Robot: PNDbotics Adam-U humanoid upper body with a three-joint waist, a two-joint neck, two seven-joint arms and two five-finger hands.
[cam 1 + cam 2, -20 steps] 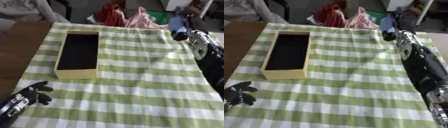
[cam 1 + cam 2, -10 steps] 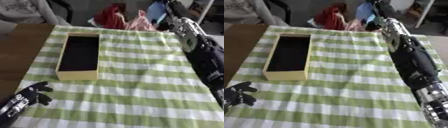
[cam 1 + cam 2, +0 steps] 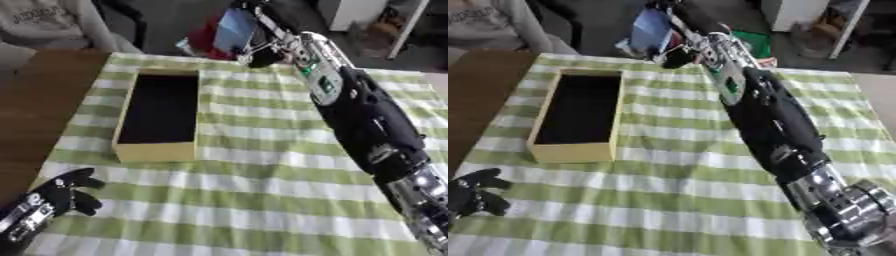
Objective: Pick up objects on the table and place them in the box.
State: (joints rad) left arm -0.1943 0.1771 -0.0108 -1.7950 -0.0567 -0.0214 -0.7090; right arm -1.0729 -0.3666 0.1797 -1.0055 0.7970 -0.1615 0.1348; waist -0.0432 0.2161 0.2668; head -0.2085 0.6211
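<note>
An open yellow box [image 3: 157, 150] with a dark inside stands on the left part of the green checked cloth [image 3: 262, 200]. My right arm stretches along the right side to the table's far edge. There my right hand [image 3: 262, 54] is shut on a blue thing [image 3: 234, 26], held up in the air just beyond the box's far right corner. My left hand [image 3: 63, 192] hovers open at the lower left, fingers forward, near the cloth's edge. What else the right hand covers is hidden.
Red stuff [image 3: 203, 39] lies past the far edge behind the blue thing, and something green [image 3: 754, 42] shows beside the arm. Bare brown tabletop [image 3: 35, 100] runs along the left of the cloth. A white cabinet stands far back right.
My right arm has swung left along the far edge with the blue thing, from the far right corner to just beyond the box. The left hand has stayed put.
</note>
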